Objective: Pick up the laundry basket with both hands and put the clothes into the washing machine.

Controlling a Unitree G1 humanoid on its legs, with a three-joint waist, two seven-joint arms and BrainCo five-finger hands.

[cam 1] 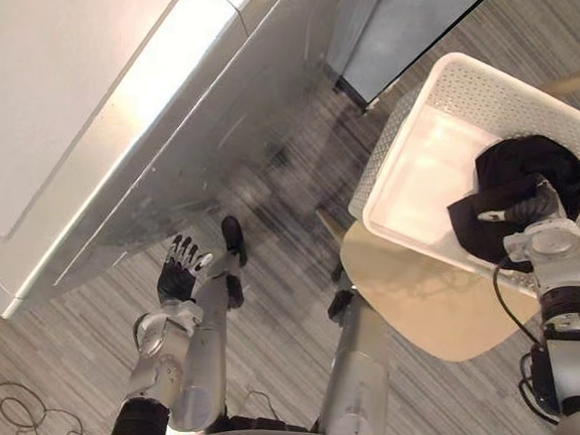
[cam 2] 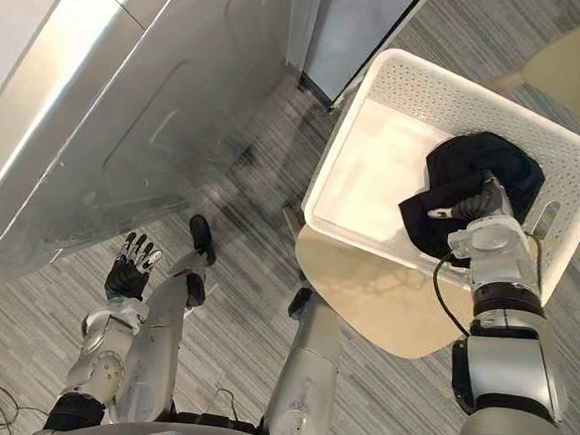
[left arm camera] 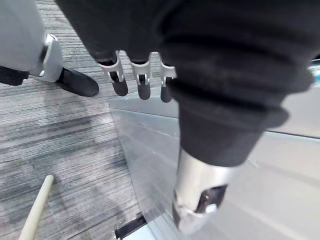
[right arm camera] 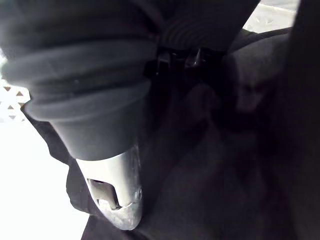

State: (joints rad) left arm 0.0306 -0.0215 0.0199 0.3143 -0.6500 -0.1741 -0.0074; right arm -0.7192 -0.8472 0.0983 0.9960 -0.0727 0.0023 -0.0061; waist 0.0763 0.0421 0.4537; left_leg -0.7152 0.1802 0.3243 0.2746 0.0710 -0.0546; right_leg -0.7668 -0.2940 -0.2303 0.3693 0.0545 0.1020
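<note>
While your right hand [cam 1: 532, 207] is pressing into the black clothes [cam 1: 533, 165] bunched in the white laundry basket [cam 1: 389, 150] at the frame's right, I cannot tell whether it is gripping them. Your left hand [cam 1: 179, 269] is hanging open at lower left, beside the washing machine [cam 1: 80, 83] occupying the upper left. You are likely working the unloading step; next you are needing a firm hold, then a carry leftward to the machine.
</note>
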